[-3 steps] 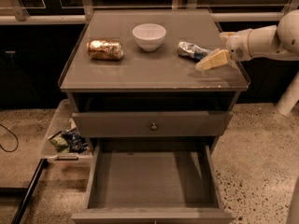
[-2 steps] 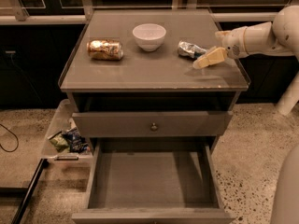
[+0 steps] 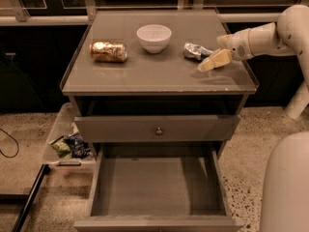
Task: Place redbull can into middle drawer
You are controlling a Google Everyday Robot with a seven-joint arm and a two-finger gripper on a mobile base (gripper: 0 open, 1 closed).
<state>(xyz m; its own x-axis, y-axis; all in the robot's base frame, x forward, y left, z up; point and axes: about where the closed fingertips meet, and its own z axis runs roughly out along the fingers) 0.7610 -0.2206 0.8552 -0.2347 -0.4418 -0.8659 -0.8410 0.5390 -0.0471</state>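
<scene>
Hovering just right of the single redbull can (image 3: 195,50) is one gripper (image 3: 212,62).

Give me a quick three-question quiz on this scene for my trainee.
1. Fill in: over the cabinet top, the end effector is just to the picture's ___ of the redbull can.
2. True or false: the redbull can lies in the middle drawer.
3. Which lies left of the white bowl? A) gold can B) redbull can C) end effector
Key: 1 right; 2 false, it lies on the cabinet top; 3 A
</scene>
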